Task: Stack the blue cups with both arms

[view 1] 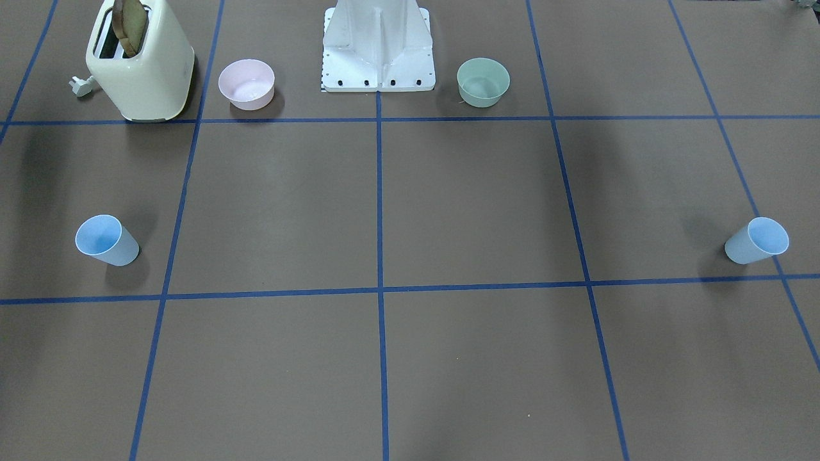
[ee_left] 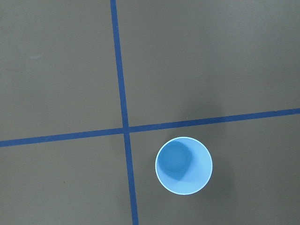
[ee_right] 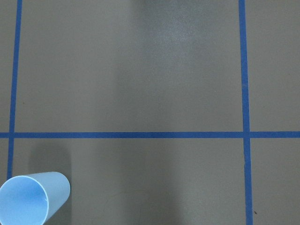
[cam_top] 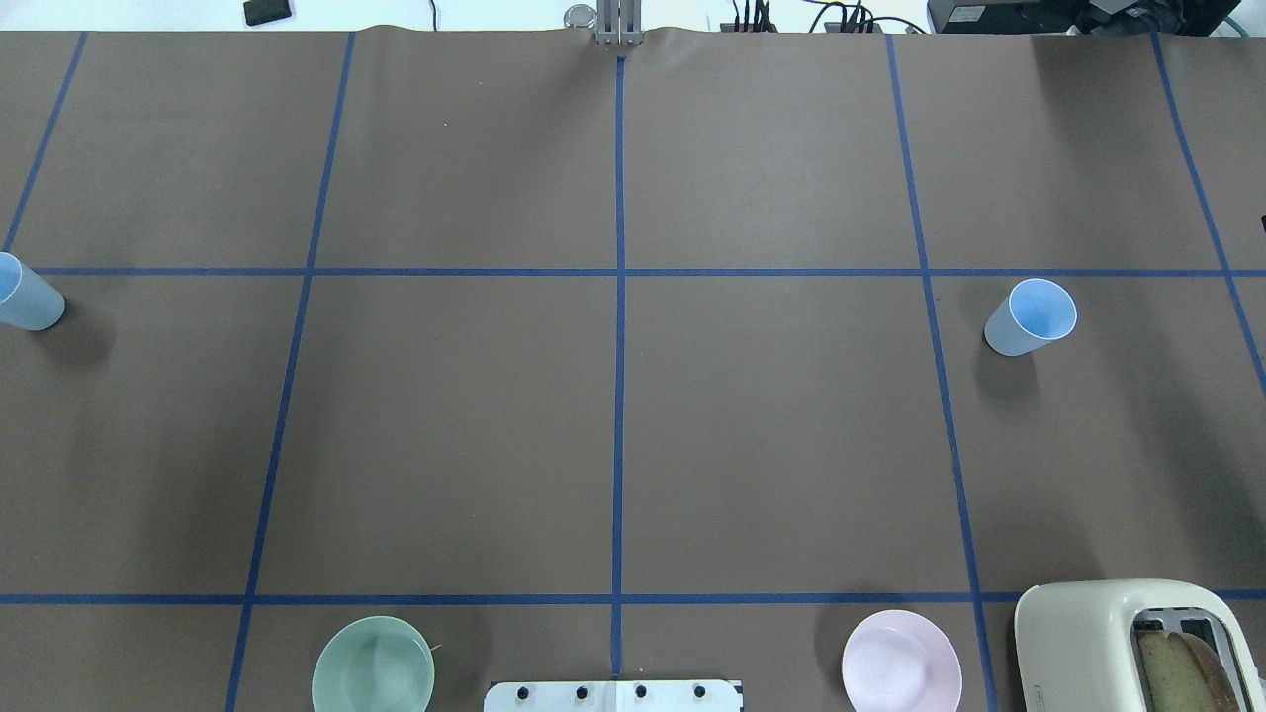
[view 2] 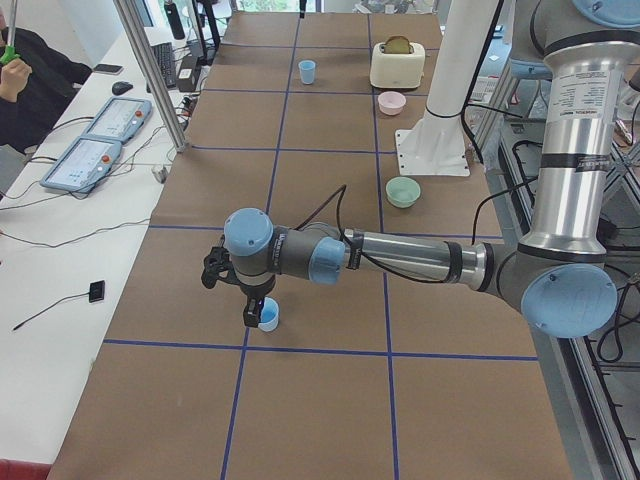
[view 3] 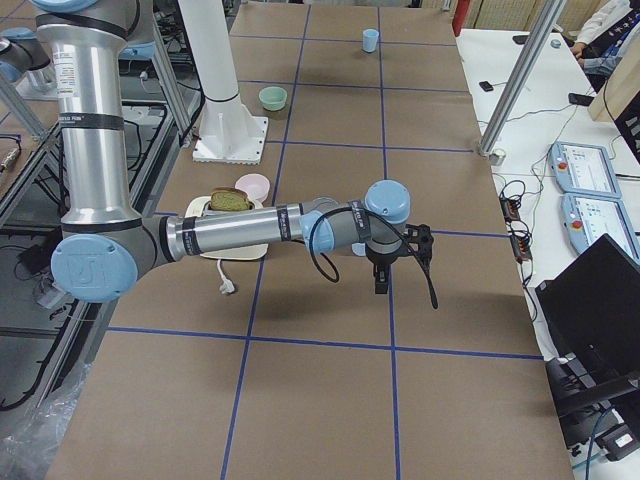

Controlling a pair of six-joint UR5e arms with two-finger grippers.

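- Left claw (view 2: 250,314) hangs from the near arm in the left-end view, fingers pointing down just beside the left-side cup (view 2: 268,318). Whether the fingers stand apart or together, I cannot tell (only a side view shows them).
- Right claw (view 3: 404,284) shows in the right-end view, right of frame centre, and just at the top edge of the left-end view. Apart or together, again I cannot tell.
- Left-side cup stands upright, mouth up, long axis vertical. The left wrist view looks straight into it, below and right of frame centre, just below-right of a tape crossing (ee_left: 125,128).
- Right-side cup (ee_right: 33,200) sits in the bottom left corner of the right wrist view with its wall showing, so it lies off to one side of that camera rather than beneath it (also upright).
- Both cups rest on the table (cam_top: 613,415), well apart, at opposite side edges of the overhead view. Each is nearer its own arm.
- Judgement: the left claw needs only a small shift to centre on its cup, the right a larger one.
- Writing: printed bands on the upright arm tubes in both side views, too small to read. No legible brand on the toaster (view 1: 141,64), pink bowl (view 1: 246,84) or green bowl (view 1: 483,82).
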